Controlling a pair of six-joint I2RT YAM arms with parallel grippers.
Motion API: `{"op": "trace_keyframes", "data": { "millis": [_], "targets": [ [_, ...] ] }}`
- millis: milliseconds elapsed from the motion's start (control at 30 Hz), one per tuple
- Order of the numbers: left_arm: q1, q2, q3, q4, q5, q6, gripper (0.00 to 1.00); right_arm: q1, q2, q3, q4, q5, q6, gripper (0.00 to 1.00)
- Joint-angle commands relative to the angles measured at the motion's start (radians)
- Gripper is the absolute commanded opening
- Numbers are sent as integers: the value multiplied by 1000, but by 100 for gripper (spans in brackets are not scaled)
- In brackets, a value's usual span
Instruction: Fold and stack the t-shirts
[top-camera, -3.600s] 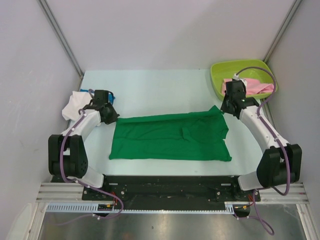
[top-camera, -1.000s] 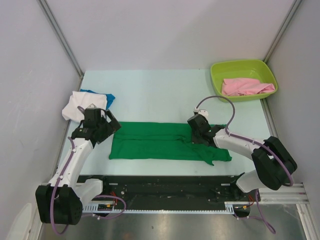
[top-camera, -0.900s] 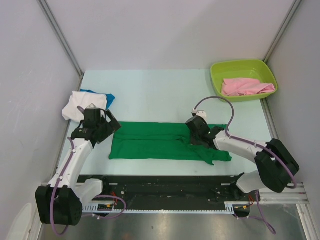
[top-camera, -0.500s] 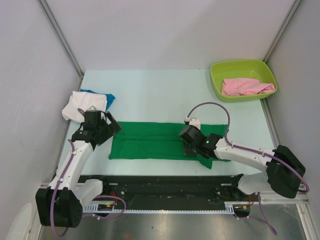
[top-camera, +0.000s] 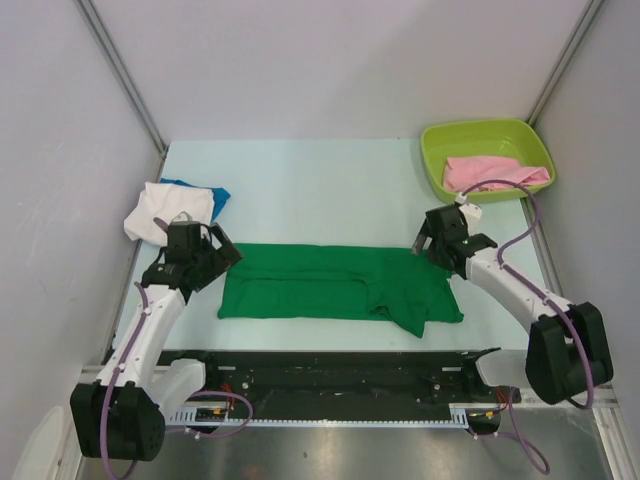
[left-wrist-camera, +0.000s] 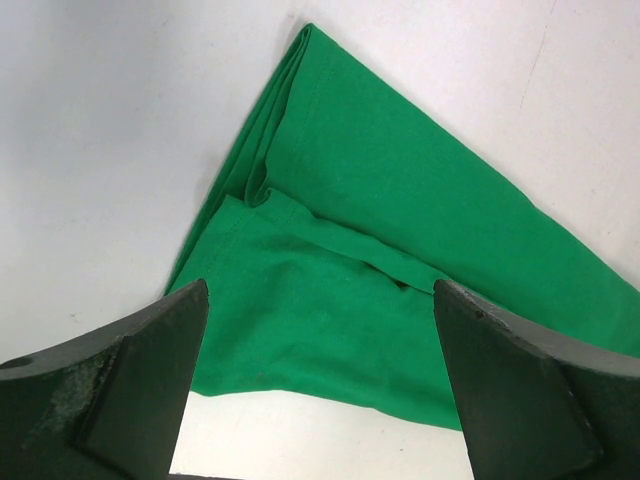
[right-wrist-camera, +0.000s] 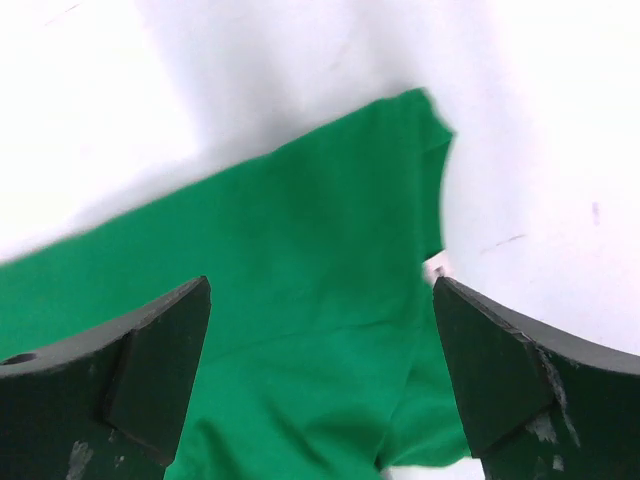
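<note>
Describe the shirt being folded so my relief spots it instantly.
On the pale table, along its near edge, the bright green t-shirt lies as a long strip. It alone is spread out: the white shirt and blue shirt sit bunched at the left edge, the pink shirt in the tub.

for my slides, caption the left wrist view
Open left gripper poised over the folded end of the green t-shirt

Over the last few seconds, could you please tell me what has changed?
The green t-shirt had its far part folded toward the near edge, narrowing it. The right tool came from the shirt's far right corner to its middle, then pulled back to its right end. The left tool shifted nearer. The white t-shirt, blue t-shirt and pink t-shirt stayed put.
</note>
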Motion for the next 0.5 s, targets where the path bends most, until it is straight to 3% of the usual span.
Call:
{"op": "trace_keyframes", "data": {
  "millis": [0,100,300,467],
  "targets": [
    [-3,-4,2,17,7,29,98,-124,80,20,47,-34,-9,96],
    [-3,0,2,22,2,38,98,-187,131,20,86,-89,-10,92],
    [-3,34,9,33,-4,50,98,-237,215,18,132,-112,-7,74],
    [-3,55,9,45,-2,53,98,-258,253,18,161,-128,-12,41]
  ]
}}
